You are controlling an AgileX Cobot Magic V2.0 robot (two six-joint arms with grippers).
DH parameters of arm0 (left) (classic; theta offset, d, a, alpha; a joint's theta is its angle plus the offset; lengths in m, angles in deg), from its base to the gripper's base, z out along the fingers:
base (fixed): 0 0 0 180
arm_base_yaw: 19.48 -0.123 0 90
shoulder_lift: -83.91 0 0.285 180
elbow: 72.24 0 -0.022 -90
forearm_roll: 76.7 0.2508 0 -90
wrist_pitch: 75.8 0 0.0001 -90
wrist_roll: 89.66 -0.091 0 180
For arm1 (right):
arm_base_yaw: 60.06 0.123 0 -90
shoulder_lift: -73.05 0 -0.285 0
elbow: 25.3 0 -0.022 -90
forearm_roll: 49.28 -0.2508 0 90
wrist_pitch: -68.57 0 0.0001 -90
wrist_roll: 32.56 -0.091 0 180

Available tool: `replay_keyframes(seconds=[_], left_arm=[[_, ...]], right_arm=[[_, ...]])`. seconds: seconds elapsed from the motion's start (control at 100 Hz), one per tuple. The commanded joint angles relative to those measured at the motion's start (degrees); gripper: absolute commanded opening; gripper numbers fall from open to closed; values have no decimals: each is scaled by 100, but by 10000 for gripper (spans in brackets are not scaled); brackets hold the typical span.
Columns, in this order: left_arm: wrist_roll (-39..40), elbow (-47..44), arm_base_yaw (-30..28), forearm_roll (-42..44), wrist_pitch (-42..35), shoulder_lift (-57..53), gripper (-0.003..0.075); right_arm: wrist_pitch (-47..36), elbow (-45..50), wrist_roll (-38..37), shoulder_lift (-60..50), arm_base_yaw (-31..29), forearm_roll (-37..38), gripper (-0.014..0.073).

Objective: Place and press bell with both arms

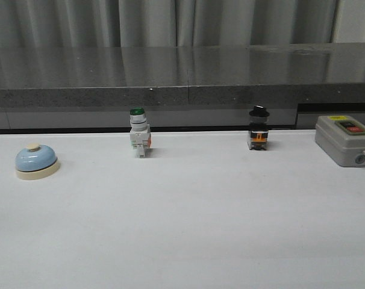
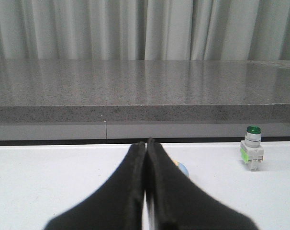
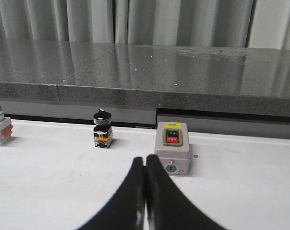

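The light-blue bell (image 1: 35, 161) with a cream base and button stands on the white table at the far left. In the left wrist view only a sliver of the bell (image 2: 183, 168) shows behind the fingers. My left gripper (image 2: 146, 143) is shut and empty, its tips in front of the bell. My right gripper (image 3: 145, 159) is shut and empty, its tips in front of the grey switch box. Neither arm shows in the front view.
A green-capped white push-button switch (image 1: 139, 132) stands at the back centre-left, also in the left wrist view (image 2: 252, 148). A black-capped switch (image 1: 258, 129) stands at the back centre-right. A grey ON/OFF switch box (image 1: 345, 139) sits at the far right. A dark stone ledge (image 1: 182, 75) runs behind the table.
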Motion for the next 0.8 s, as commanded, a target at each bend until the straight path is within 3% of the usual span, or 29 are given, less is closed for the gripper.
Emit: replay_keyframes(seconds=[0.0, 0.54, 0.79], left_arm=[[35, -241, 3, -5, -462, -165, -20], [35, -140, 3, -217, -491, -154, -20], [35, 831, 3, -1003, 585, 409, -20]], right_arm=[[-488, -81, -16, -98, -27, 33, -60], [-488, -81, -16, -98, -27, 33, -60], [-488, -81, -16, -98, -27, 33, -60]])
